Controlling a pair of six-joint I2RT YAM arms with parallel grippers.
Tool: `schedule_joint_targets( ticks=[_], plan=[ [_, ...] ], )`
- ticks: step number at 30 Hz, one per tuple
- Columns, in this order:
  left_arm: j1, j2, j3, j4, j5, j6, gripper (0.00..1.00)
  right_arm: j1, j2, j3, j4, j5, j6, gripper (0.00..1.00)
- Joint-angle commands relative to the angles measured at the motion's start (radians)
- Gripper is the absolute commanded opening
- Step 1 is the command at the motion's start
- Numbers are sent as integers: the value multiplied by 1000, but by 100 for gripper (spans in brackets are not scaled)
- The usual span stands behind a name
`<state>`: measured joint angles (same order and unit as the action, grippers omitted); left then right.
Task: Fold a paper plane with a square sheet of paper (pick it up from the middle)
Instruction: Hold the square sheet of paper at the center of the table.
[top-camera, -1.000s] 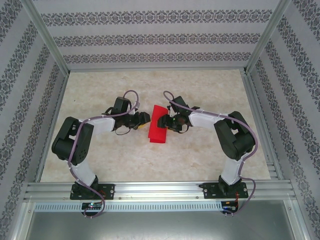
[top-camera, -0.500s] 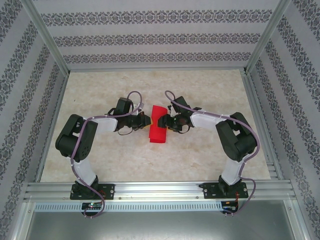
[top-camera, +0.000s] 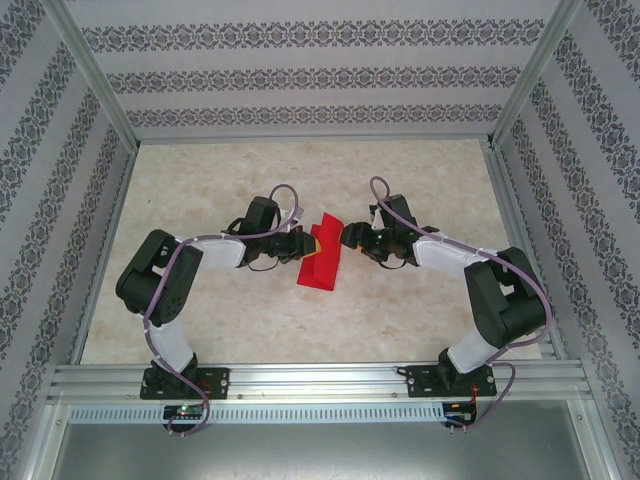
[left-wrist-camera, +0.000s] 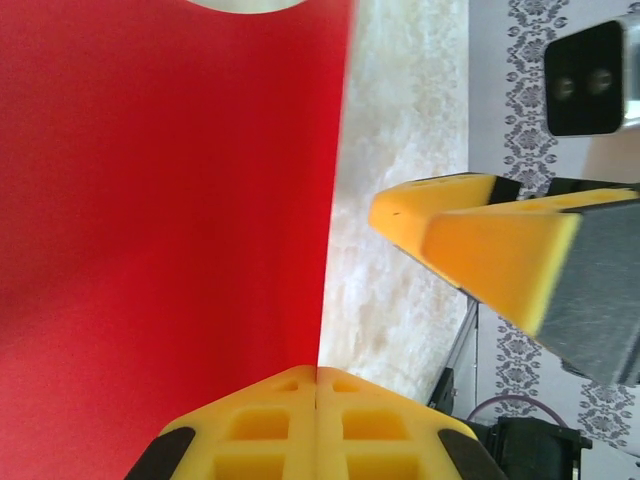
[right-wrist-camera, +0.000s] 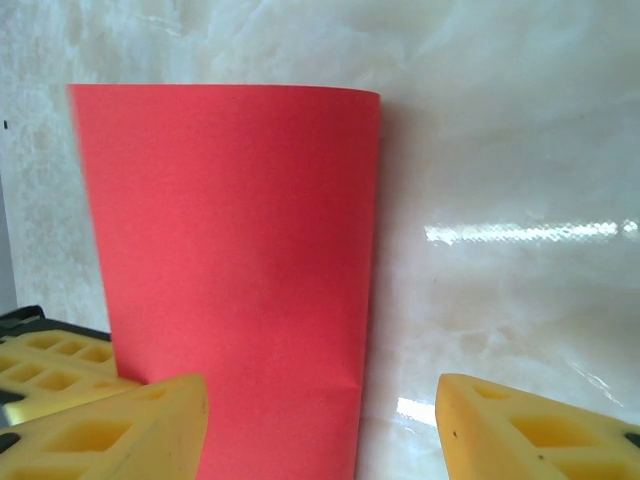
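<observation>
Table: pale marble top (top-camera: 200, 320) is carrying everything, both arms reaching in twd the middle.
Paper: square sheet of paper (top-camera: 320, 268) is sitting mid-table btwn the two wrists – already doubled into a narrow red strip, its far end tipping up off the surface.
Left gripper: left gripper (top-camera: 308, 240) is pinching the strip's left edge; in the left wrist view the yellow pads are meeting flush w/ the red edge running into the seam.
Right gripper: right gripper (top-camera: 348, 236) is hanging released just beside the strip's right side, fingers spread wide, nothing btwn them but the paper ahead on the table.
Done so far: looks like the first lengthwise fold is in.
Still to do: judging by the plain rectangle – no nose corners, no wings, no pointed dart yet, so most of the folding is remaining.
Vs 1 s ago: the left gripper was standing apart from the sheet and is now gripping it; the right gripper was over the sheet and is now backing off to its own side, elbow swinging outward.
</observation>
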<state>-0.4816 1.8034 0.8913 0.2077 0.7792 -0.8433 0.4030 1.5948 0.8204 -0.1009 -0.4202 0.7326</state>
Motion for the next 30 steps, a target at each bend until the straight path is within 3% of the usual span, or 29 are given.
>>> schedule_joint_targets(
  ticks=[1,10,18,23,30],
  plan=[
    [-22,18,29,80,8,-36,0,-10,-19,-19,65,2,29,62],
    [-40,-10,42,95,14,-44,0,-30,-26,-49,57,32,53,59],
    [-43,24,76,-97,-98,54,0,-26,-9,-39,76,-27,43,61],
    [-43,50,127,-259,-194,135,0,17,70,39,10,-71,1,63],
    [-42,67,158,-355,-273,178,0,56,175,137,-50,-72,-7,61]
  ],
)
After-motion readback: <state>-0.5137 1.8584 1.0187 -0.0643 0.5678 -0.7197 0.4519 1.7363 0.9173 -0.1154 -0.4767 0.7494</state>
